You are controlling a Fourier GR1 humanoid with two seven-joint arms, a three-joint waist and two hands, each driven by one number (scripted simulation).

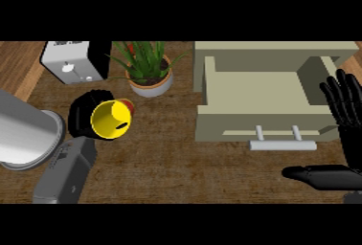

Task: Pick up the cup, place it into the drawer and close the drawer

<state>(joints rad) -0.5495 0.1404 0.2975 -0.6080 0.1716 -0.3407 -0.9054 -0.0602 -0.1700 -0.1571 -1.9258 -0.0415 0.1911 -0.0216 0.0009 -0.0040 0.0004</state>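
The left hand [83, 115] has its black fingers [79, 106] curled round the outside of the yellow cup [111, 119], which lies tilted with its open mouth facing up toward the view, so the dark fingers show as a ring behind the rim; the grey left forearm [67, 174] runs up to it from the lower edge. Held this way the cup appears lifted or about to be lifted off the table [176, 162], well to the left of the drawer [258, 95], and I judge the carry to the drawer is yet to come. The right hand [346, 110] stands at the right edge with its fingers straight and spread wide, holding nothing, just beside the drawer's right wall, a resting pose that would leave it near the handle [281, 143] for the closing push. The drawer is pulled out, its pale inside bare and ready to take the cup. Around the cup stand a potted plant [148, 67], a white toaster-like box [73, 62] and a large grey metal pot [25, 131], close enough that the lift needs care.
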